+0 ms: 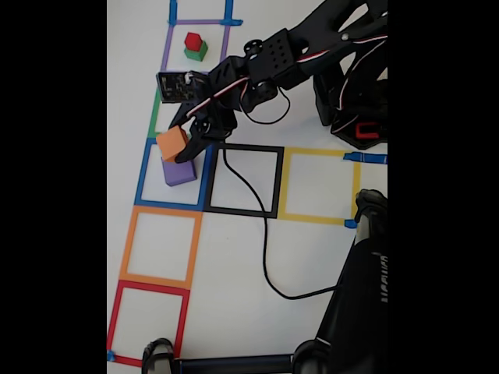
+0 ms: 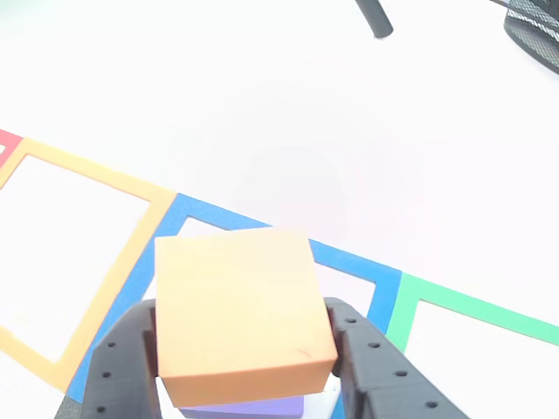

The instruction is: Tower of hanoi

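Now the gripper (image 1: 185,144), clamped on the orange cube (image 2: 243,314), holds it just above the purple cube (image 1: 179,172) in the blue tape square (image 1: 143,175) near the table's left edge, so lowering and releasing seems next.

The fixed view looks steeply down on the white table (image 1: 234,257) from above and well back, its picture flanked by black bars, taking in the black robot arm (image 1: 312,54) and the row of flat coloured tape square outlines. The other view sits close behind the black two-finger gripper (image 2: 247,371), facing forward and down past its fingers. Both views share the orange cube (image 1: 172,143) (image 2: 240,310), the purple cube (image 1: 178,172) (image 2: 249,407) under it, and the blue tape square outline (image 1: 146,167) (image 2: 262,225) around them
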Controlling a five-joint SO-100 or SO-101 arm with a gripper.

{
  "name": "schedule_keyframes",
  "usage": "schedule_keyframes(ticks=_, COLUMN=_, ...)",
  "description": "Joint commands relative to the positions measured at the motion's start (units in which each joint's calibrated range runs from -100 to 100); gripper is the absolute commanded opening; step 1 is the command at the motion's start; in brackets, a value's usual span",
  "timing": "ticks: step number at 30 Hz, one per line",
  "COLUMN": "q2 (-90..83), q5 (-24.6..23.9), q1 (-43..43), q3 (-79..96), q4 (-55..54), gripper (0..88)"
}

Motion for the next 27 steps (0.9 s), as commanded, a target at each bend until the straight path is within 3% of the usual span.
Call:
schedule_keyframes(ticks=1, q2=4.7, q5=0.4, q1=-1.3, q3=1.2, q4=-11.0, gripper=2.8)
schedule_keyframes(ticks=15, q2=22.9, q5=0.4, q1=-0.9, q3=1.9, q4=-31.4, gripper=2.8)
schedule_keyframes(ticks=27, q2=28.6, q5=0.4, q1=0.0, q3=2.0, q4=-36.5, gripper=2.8)
